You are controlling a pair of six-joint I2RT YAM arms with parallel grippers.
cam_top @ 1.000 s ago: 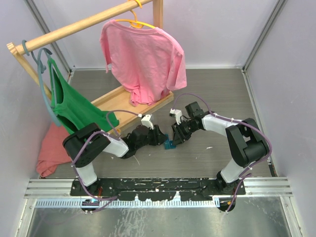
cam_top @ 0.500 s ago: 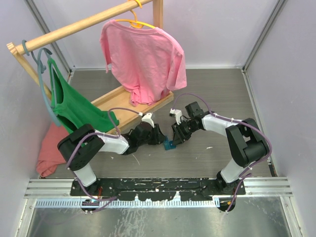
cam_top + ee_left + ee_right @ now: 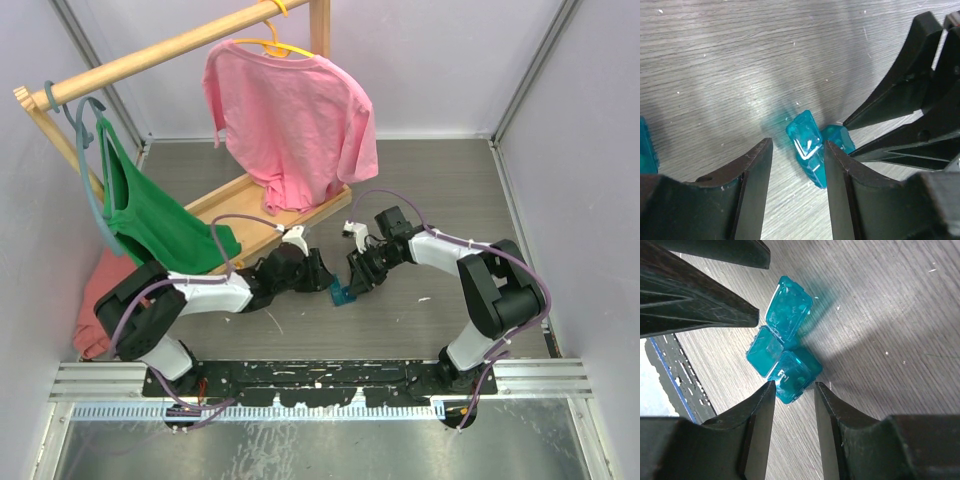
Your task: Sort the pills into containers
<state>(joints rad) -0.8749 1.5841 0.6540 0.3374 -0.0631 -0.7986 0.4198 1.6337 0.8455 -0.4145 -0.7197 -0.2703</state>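
A small teal container [image 3: 342, 293] lies on the table between my two grippers. In the right wrist view the container [image 3: 785, 340] has one lid flipped open, and its near end sits between the fingertips of my right gripper [image 3: 794, 386], which is open; the left fingertip [image 3: 765, 392] is at its corner. In the left wrist view the container [image 3: 807, 145] stands tilted just ahead of my open left gripper [image 3: 797, 150], close to the right finger [image 3: 837, 170]. A second teal piece [image 3: 644, 150] shows at the left edge. I cannot make out any pills.
A wooden clothes rack [image 3: 160, 50] stands at the back left with a pink shirt [image 3: 295, 120] and a green top [image 3: 150, 220] hanging from it. A reddish cloth [image 3: 100, 300] lies by the left wall. Both grippers [image 3: 325, 280] [image 3: 355, 280] nearly touch over the container.
My left arm has swung its elbow leftward and its jaws have widened slightly. The right gripper has opened slightly. The container has stayed in place.
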